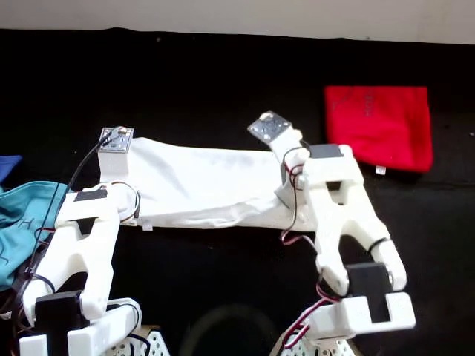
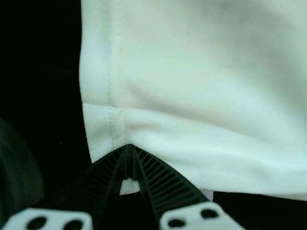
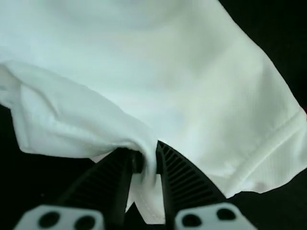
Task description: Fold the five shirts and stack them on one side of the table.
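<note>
A white shirt lies stretched across the black table between the two arms. My left gripper is shut on the white shirt at its hemmed edge, at the shirt's left end in the high view. My right gripper is shut on a bunched fold of the white shirt, at its right end in the high view. A folded red shirt lies at the back right. A teal shirt and a bit of blue shirt lie crumpled at the left edge.
The black table runs back to a pale wall. Both arm bases stand at the near edge, with cables along the arms.
</note>
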